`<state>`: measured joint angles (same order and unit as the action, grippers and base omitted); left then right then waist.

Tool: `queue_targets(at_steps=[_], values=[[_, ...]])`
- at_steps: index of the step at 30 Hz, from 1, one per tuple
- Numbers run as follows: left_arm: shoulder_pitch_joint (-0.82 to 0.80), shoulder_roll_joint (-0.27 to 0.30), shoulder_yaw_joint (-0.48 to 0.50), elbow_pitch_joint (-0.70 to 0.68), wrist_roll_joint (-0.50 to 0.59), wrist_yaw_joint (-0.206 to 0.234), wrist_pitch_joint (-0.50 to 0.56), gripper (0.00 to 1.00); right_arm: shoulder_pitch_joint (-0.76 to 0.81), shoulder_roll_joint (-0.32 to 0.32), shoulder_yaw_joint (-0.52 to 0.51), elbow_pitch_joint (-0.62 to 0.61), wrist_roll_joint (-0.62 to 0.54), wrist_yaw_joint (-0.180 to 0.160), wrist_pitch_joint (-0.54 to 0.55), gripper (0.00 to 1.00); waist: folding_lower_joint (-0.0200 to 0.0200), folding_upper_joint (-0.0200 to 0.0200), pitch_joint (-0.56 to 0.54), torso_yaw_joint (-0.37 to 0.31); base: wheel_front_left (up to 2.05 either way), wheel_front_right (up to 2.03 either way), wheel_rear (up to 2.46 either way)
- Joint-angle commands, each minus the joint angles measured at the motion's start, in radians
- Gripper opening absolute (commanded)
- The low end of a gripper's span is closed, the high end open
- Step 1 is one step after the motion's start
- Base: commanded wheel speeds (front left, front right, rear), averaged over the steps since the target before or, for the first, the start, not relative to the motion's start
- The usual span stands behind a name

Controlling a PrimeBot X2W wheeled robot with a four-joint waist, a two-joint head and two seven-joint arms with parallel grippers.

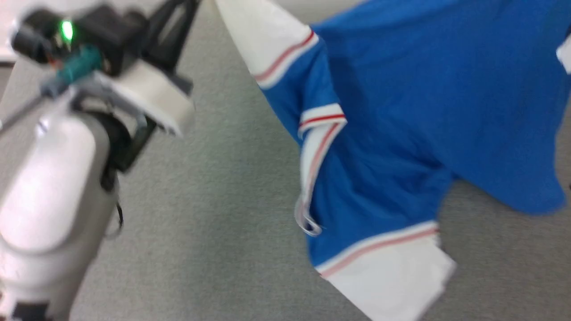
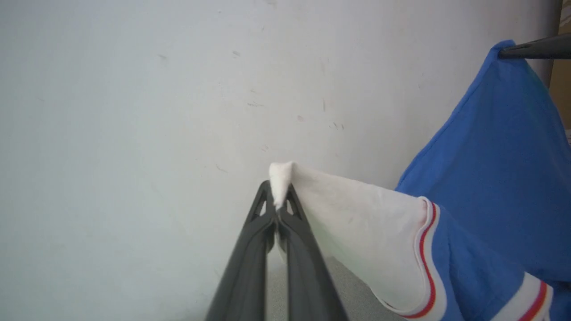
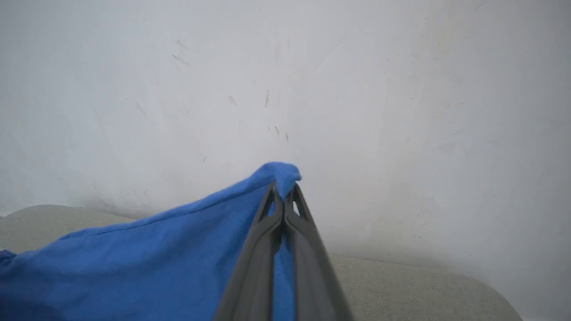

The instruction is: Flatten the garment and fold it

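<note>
1. The garment [image 1: 401, 133] is hanging stretched between the two grippers above the grey worktop [image 1: 214, 200]. It is blurred in the head view, and I cannot tell whether its lowest part is touching the surface.
2. Its body is showing as bright blue, with broad soft folds running across it.
3. One white sleeve [image 1: 263, 35] is rising toward the top of the head view. A thin red stripe between white bands is edging it where it meets the blue.
4. The other white sleeve [image 1: 392, 281] is drooping at the bottom of that view, with the same red-and-white trim above it.
5. A narrow white band with a red line [image 1: 321, 120] is folding over on itself near the middle of the cloth.
6. The left gripper [image 2: 279, 196] is pinching the tip of the upper white sleeve. Its jaws are pressing together on the cloth, and a small tuft is poking out past them.
7. The right gripper [image 3: 283, 196] is gripping a blue edge of the garment, jaws closed tight, with a blue nub sticking out beyond the tips.
8. A pale wall [image 2: 134, 111] is standing behind both grippers.
9. The left arm's pale forearm [image 1: 49, 191] is showing at the lower left of the head view.
</note>
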<state>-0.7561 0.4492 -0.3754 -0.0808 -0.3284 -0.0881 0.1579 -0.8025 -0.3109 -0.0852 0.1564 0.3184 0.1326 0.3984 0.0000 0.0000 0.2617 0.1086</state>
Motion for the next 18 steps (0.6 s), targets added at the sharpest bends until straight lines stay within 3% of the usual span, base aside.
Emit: queue_targets(at_steps=[1, 9, 18], values=[[-0.058, 0.008, -0.005, 0.036, -0.001, -0.011, 0.006, 0.00, -0.038, 0.014, 0.007, 0.016, -0.005, -0.002, -0.013, 0.00, 0.0000, 0.0000, -0.076, -0.080, 0.00, 0.00, 0.00], [-0.343, 0.018, -0.043, 0.262, 0.001, -0.036, 0.022, 0.00, -0.232, 0.062, 0.048, 0.150, -0.038, -0.002, -0.049, 0.00, 0.0000, 0.0000, -0.132, -0.151, 0.00, 0.00, 0.00], [-0.570, 0.024, -0.065, 0.368, -0.026, -0.041, 0.084, 0.00, -0.417, 0.096, 0.094, 0.284, -0.058, -0.002, -0.036, 0.00, 0.0000, 0.0000, -0.132, -0.208, 0.00, 0.00, 0.00]])
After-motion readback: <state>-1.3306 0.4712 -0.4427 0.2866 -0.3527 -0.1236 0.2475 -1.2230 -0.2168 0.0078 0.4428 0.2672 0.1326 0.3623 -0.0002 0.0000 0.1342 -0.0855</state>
